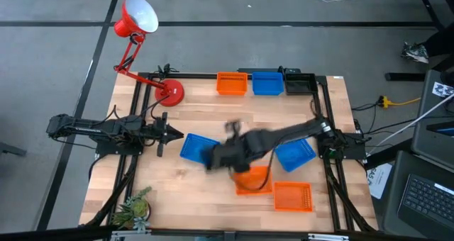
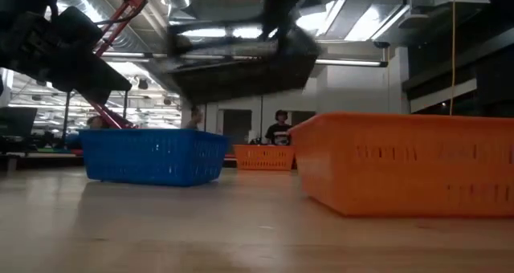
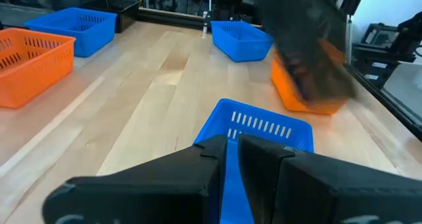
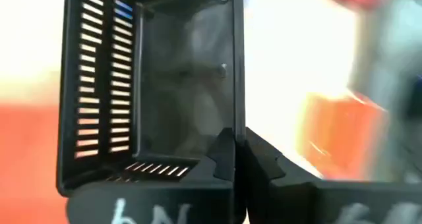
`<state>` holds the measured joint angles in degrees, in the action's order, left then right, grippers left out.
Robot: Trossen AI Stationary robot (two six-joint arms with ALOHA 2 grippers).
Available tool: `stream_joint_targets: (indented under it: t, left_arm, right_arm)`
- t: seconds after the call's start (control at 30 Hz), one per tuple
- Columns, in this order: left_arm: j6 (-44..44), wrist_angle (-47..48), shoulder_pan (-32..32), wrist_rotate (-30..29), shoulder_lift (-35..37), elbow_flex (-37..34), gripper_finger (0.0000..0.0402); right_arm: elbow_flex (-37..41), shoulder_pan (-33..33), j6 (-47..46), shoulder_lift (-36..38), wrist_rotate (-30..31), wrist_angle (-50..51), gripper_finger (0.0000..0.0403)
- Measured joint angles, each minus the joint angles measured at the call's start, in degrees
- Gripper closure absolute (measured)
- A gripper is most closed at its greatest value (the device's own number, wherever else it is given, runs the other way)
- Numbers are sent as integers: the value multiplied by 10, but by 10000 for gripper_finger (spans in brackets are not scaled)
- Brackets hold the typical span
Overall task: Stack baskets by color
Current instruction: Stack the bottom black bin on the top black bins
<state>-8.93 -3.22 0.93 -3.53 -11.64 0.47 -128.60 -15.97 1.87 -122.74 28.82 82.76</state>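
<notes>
Wooden table (image 1: 206, 191), mid-task: my right fingers (image 4: 236, 159) clamp black basket's (image 4: 158, 79) wall, holding it above orange basket (image 1: 253, 179), beside blue basket (image 1: 196, 148). My left fingers (image 3: 231, 159) nearly closed, gripping nothing, beside blue basket.

Desk lamp (image 1: 138, 28): a red lamp is being seen at the table's far left corner, its round base (image 1: 172, 92) resting on the wood and its shade leaning out beyond the table edge.
Table (image 1: 213, 205): a light wooden top is being bordered by a dark frame.
Plant (image 1: 132, 208): a small green plant is being kept at the near left corner.
Laptop (image 1: 430, 195): a dark keyboard is being shown on a side surface to the right.
Yellow cable (image 1: 397, 101): it is being trailed across the floor on the right.
Person (image 2: 279, 127): a figure in dark clothing is being seen in the room behind.
</notes>
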Motion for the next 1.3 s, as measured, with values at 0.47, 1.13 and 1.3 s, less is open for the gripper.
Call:
stream_joint_targets:
  t: [0.47, 1.13, 1.3]
  left_arm:
    - [-10, 3, 0, -2, 0, 0, 370]
    - [-31, 2, 0, -4, 0, 0, 370]
    - [-31, 2, 0, -4, 0, 0, 370]
  right_arm:
    - [-41, 229, -39, 223, 108, 74, 401]
    - [291, 544, 34, 386, -16, 74, 401]
    - [394, 571, 83, 452, -22, 74, 401]
